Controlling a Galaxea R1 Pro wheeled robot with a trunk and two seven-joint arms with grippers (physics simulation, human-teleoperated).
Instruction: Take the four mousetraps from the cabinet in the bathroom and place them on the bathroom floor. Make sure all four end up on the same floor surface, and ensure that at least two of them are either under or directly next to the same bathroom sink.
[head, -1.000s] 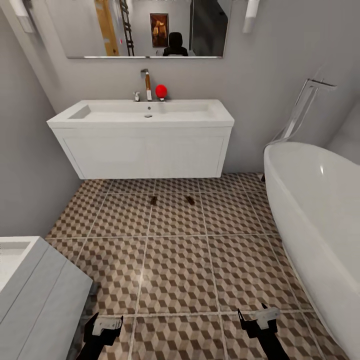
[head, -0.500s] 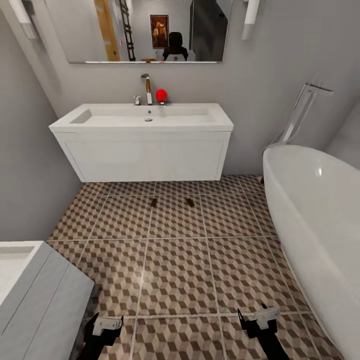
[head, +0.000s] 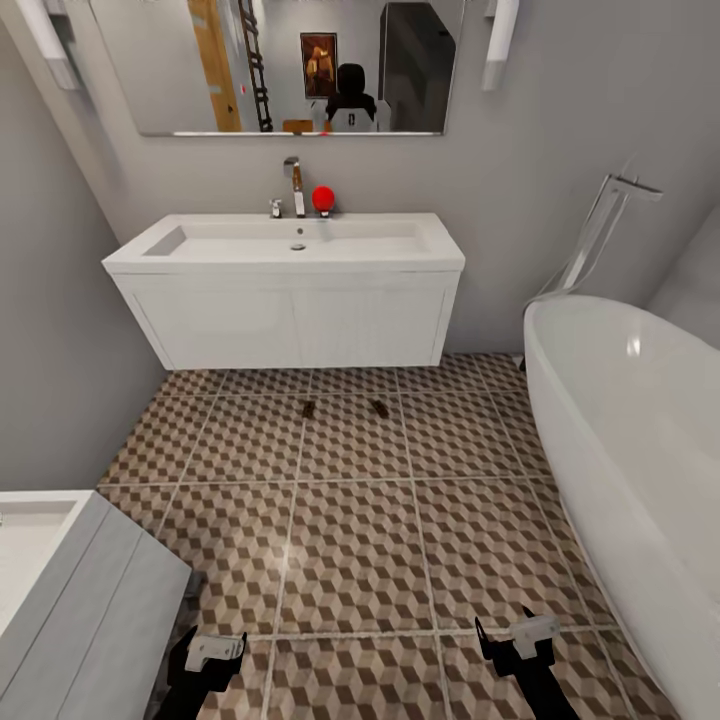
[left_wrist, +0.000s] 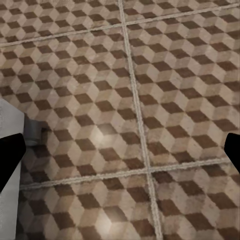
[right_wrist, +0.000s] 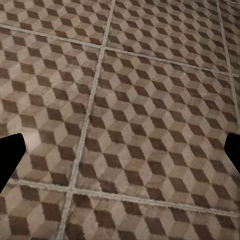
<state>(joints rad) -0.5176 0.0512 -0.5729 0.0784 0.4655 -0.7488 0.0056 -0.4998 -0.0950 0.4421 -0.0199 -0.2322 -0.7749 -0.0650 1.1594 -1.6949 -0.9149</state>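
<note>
Two mousetraps (head: 308, 409) (head: 380, 407) lie on the bathroom floor (head: 350, 540) at 12 o'clock, just beside the front edge of the sink (head: 285, 290). The bathtub (head: 640, 450) borders the tiles at 3 o'clock, a white unit (head: 80, 600) at 8 o'clock. Between them the tiles are bare. The left hand (head: 212, 652) and right hand (head: 520, 640) hang low, fingers apart, holding nothing.

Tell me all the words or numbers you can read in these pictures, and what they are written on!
None: no words, numbers or signs show.
The framed picture reflected in the mirror is too small and blurred to tell if it bears any writing.
The sink, bathtub, red ball and tiled bathroom floor are all unlabelled.
The two small brown mousetraps on the floor show no print.
</note>
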